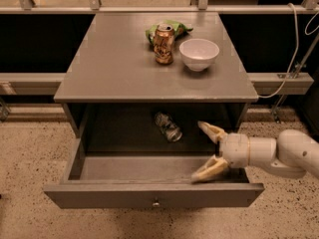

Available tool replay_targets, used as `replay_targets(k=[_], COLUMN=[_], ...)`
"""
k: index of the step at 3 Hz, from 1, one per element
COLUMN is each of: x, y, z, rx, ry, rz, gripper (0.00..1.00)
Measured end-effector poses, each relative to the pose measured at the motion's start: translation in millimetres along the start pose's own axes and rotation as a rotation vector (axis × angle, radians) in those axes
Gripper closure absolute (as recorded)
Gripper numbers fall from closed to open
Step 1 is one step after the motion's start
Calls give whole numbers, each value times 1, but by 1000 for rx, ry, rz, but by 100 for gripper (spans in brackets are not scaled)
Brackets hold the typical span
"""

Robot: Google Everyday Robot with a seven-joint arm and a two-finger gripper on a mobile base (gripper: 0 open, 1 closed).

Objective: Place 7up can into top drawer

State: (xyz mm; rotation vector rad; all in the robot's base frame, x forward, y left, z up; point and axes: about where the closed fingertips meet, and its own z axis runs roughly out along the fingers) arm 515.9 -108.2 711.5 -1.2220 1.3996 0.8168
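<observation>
The 7up can (pixel 168 127), small and silver with a dented body, lies on its side on the floor of the open top drawer (pixel 99 168), toward the back middle. The drawer is pulled out from the grey table, with a round metal knob (pixel 156 202) on its front. My gripper (pixel 208 151) reaches in from the right, over the drawer's right half. Its two tan fingers (pixel 211 130) are spread wide and hold nothing. The can lies apart from them, to their left.
On the grey table top (pixel 109 68) stand an orange-copper can (pixel 163 44), a white bowl (pixel 199 54) and a green bag (pixel 169 28) behind the can. A white cable (pixel 294 54) hangs at the right. Speckled floor surrounds the table.
</observation>
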Motion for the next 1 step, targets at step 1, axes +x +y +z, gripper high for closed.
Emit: replay_targets(k=[1], x=[-6], y=[0], z=[-2], rx=[2], ry=[6], rz=[-10], gripper=[0])
